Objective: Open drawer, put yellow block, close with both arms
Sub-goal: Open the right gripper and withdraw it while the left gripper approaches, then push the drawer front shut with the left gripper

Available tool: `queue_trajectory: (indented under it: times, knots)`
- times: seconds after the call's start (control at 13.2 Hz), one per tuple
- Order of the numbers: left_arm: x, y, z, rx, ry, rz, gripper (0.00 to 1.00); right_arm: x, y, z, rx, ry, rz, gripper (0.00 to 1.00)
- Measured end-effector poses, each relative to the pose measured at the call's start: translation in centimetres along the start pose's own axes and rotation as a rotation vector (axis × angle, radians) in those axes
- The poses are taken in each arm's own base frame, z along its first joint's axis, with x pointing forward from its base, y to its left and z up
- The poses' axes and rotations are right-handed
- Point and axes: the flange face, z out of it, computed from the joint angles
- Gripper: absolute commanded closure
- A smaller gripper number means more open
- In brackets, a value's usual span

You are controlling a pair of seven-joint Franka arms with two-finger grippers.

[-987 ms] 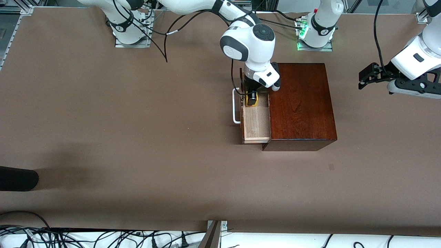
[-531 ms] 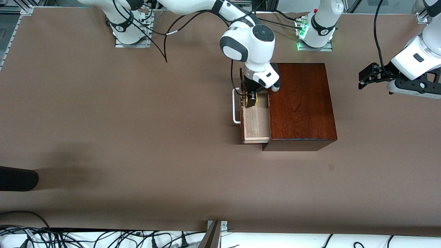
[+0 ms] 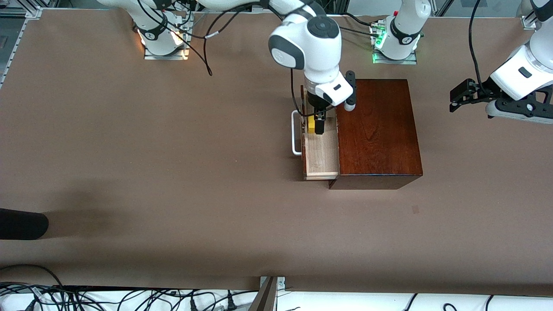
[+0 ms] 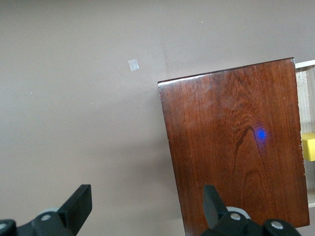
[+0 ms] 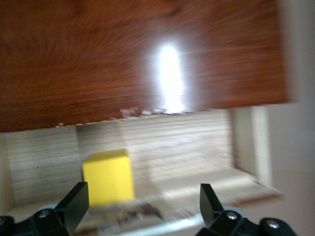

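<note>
1. Fingers of the right gripper [image 3: 318, 126] stand spread apart over the pulled-out drawer [image 3: 322, 155], and you can see in the right wrist view that nothing sits between them; the yellow block [image 5: 108, 177] lies free below, closer to one fingertip than to the other.
2. Your left gripper [image 3: 459, 96] hangs spread wide over bare table [image 3: 173, 164] toward the left arm's end, well apart from the box [image 3: 378, 129], grasping nothing; that arm waits.
3. Look at the yellow block [image 3: 310, 124]: a small, bright yellow cube with clean edges, far smaller than the box, resting flat on the tray's floor.
4. It sits in the end of the drawer farther from the front camera, close by the dark front panel (the right gripper's finger overlaps it in the front view, so you cannot tell whether it touches that panel).
5. Your drawer is a pale light-wood tray with a visible grain, pulled out of the box toward the right arm's end of the table; its white U-shaped handle [image 3: 295, 133] sticks out from the front panel.
6. Apart from the block, the tray's floor shows only bare wood nearer the front camera.
7. Your box is glossy dark mahogany; from the left wrist view you see a small blue spot of light on its top [image 4: 231, 142] and a sliver of the block [image 4: 308, 146] past its edge.
</note>
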Motion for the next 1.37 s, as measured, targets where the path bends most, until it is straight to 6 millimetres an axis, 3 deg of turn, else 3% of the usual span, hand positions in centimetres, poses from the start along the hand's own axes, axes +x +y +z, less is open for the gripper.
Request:
queue_trajectory:
  times: [0.15, 0.38, 0.46, 0.61, 0.83, 1.06, 1.21, 1.37]
  knots:
    - [0.0, 0.0, 0.0, 0.0, 0.0, 0.0, 0.0, -3.0, 5.4, -5.8, -0.029, 0.038, 0.089, 0.0]
    - [-0.2, 0.9, 0.2, -0.006, -0.024, 0.017, 0.0, -12.6, 16.9, -12.5, -0.074, 0.085, 0.294, 0.0]
    - [-0.3, 2.1, 0.3, -0.017, -0.037, 0.037, 0.0, -16.2, 19.6, -14.7, -0.072, 0.073, 0.355, 0.0]
    - [-0.5, 6.0, 0.4, -0.04, -0.063, 0.103, 0.0, -22.1, 22.6, -19.0, -0.048, 0.047, 0.455, 0.0]
    - [-1.3, 13.8, 0.7, -0.037, -0.08, 0.246, 0.0, -30.2, 23.9, -25.1, 0.012, 0.009, 0.655, 0.0]
    - [-2.2, 22.0, 3.1, -0.041, -0.128, 0.408, 0.0, -39.1, 22.7, -30.4, 0.031, -0.047, 0.816, 0.0]
    - [-2.1, 26.6, 5.5, -0.07, -0.148, 0.54, 0.0, -44.9, 21.1, -31.9, 0.044, -0.081, 0.9, 0.0]
    - [-1.0, 30.2, 7.6, -0.131, -0.162, 0.67, 0.0, -49.6, 19.5, -31.6, 0.072, -0.116, 0.974, 0.0]
